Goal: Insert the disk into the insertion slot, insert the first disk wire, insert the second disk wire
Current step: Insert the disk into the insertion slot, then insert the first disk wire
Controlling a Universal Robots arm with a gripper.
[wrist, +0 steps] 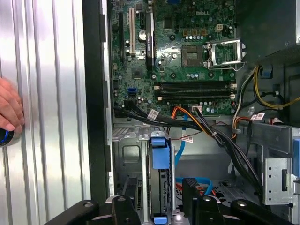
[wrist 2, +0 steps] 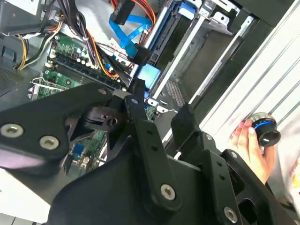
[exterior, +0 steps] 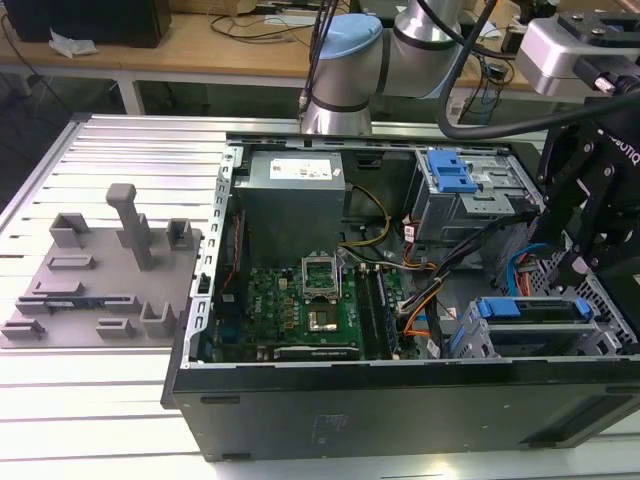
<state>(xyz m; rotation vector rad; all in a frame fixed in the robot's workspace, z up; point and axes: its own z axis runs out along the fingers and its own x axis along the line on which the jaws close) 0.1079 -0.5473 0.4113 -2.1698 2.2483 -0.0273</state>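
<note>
1. The disk (wrist: 159,161) sits inside the insertion slot (wrist: 129,150), with blue carrier pieces at its 2 ends. In the exterior view it lies in the case's near corner, on the exterior view's right.
2. The gripper (wrist: 159,197) hangs over the disk's end with its jaws apart, 1 finger on each side of the carrier. A narrow gap shows between each finger and the carrier, so nothing is gripped.
3. A black cable bundle (wrist: 187,125) with orange wires crosses just beyond the disk's far end. A blue cable (wrist: 202,180) lies loose on the case floor beside the slot.
4. The case's black wall (wrist: 96,117) runs close along the slot's outer side. A taller grey bay (wrist: 276,161) bounds the other side, with a strip of bare floor between it and the slot.
5. The motherboard (wrist: 187,56) lies past the cables.
6. Outside the wall, a person's hand (wrist 2: 248,140) rests on the slatted table (wrist: 47,93), on a blue-ringed knob (wrist 2: 265,131).
</note>
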